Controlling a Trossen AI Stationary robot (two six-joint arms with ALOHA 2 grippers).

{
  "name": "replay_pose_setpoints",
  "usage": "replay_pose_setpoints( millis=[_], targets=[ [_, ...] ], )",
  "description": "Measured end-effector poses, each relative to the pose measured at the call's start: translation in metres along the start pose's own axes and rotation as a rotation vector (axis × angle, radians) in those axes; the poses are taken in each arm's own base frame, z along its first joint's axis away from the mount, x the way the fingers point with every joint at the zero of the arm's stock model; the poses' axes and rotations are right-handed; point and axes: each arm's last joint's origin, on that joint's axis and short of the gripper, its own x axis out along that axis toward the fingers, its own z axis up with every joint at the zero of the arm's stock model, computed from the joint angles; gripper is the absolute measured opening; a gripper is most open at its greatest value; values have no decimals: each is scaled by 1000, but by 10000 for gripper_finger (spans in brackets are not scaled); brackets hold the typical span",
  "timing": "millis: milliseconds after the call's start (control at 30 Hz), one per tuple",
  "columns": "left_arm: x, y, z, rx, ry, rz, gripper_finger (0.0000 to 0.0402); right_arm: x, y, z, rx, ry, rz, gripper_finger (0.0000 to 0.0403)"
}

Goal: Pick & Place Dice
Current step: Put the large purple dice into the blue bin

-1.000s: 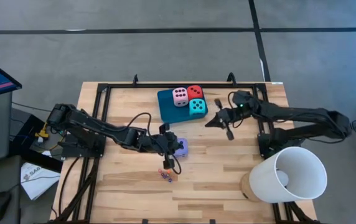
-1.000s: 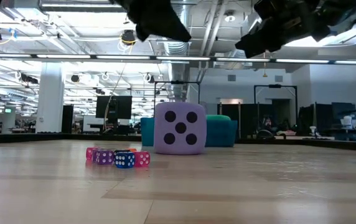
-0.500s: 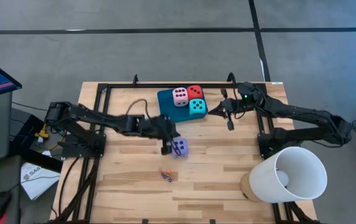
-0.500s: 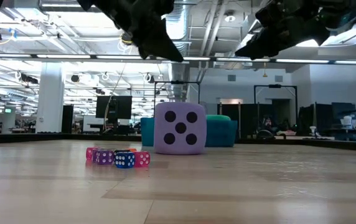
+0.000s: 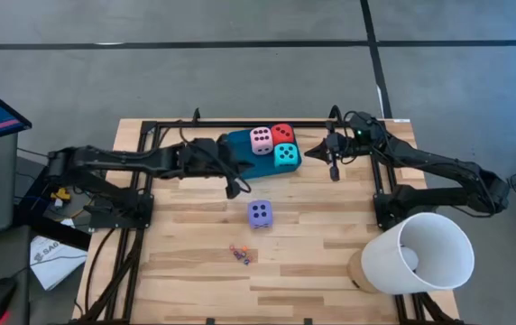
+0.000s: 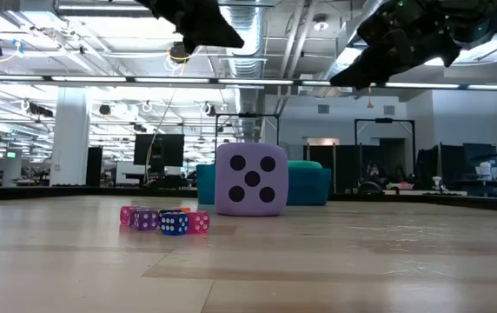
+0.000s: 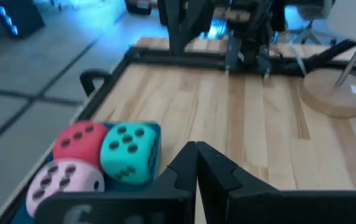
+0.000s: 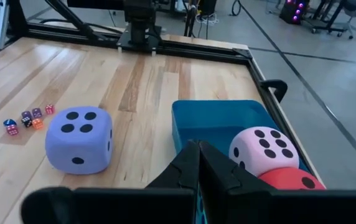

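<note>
1. Both our left hand [image 5: 232,191] and right hand [image 5: 334,173] are clenched and empty.
2. The purple die [image 5: 259,214] sits alone mid-bench, others in the tray [image 5: 238,155].
3. Clenched fingers may push it away.

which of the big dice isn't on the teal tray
The purple die. It sits alone on the bare wood, while the pink, red and turquoise dice are clustered on the tray.

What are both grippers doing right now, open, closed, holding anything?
Left gripper: closed, holding nothing, beside the teal tray.
Right gripper: closed, holding nothing, right of the tray.
</note>
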Motion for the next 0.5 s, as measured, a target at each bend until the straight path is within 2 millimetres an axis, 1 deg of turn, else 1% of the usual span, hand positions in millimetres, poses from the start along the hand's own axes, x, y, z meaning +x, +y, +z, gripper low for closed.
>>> replay_pose_setpoints(
  millis=[100,233,333,400,500],
  targets=[
    [2,-1,-10,24,-45,2,0,-4,2,1,5,0,1,0],
    [8,-2,-33,26,-58,3,0,-12,7,3,10,11,5,0],
    [10,-1,-48,13,-34,8,0,-20,11,4,14,17,7,0],
    [11,-1,-54,-24,-22,8,0,-25,14,5,19,25,11,0],
    [11,-1,-63,-25,5,6,0,-29,19,2,5,9,11,0]
  ],
)
